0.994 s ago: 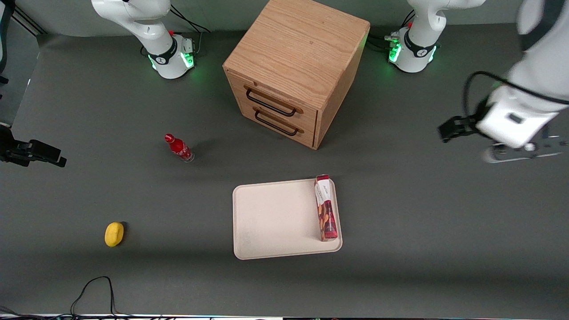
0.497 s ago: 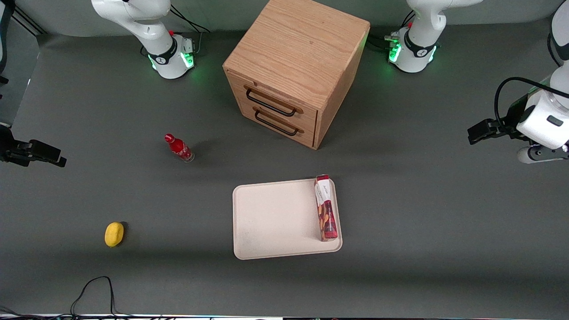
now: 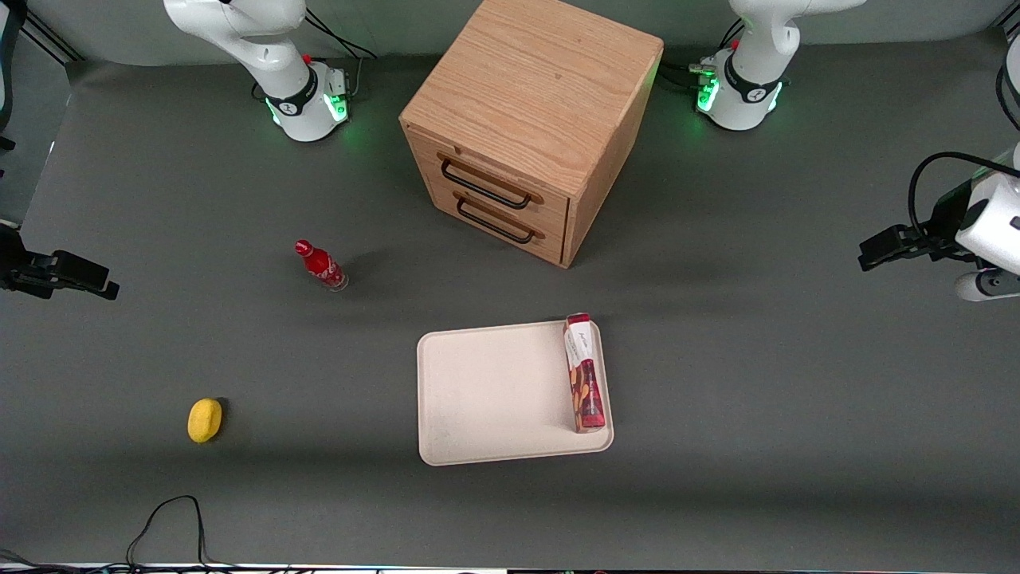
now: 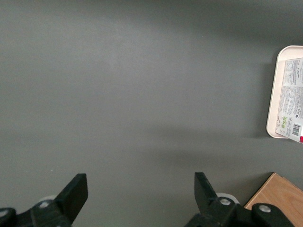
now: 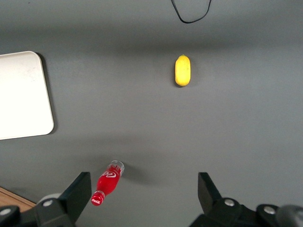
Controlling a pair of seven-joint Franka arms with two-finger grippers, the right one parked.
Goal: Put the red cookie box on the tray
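The red cookie box [image 3: 584,375] rests on the cream-white tray [image 3: 494,391], along the tray edge toward the working arm's end of the table, with nothing holding it. The left wrist view catches its white label side [image 4: 291,94] and the tray rim [image 4: 273,104]. My left gripper [image 3: 984,275] hangs above bare table far toward the working arm's end, well apart from the tray. In the left wrist view the gripper [image 4: 140,182] is open, and only grey table shows between its black fingers [image 4: 75,194].
A wooden two-drawer cabinet [image 3: 526,119] stands farther from the front camera than the tray, and its corner [image 4: 279,198] shows in the left wrist view. A small red bottle [image 3: 320,265] and a yellow fruit [image 3: 205,420] lie toward the parked arm's end. A black cable [image 3: 167,518] loops near the table's front edge.
My left arm has drawn away from the tray toward the working arm's end of the table. The cookie box and tray have not moved.
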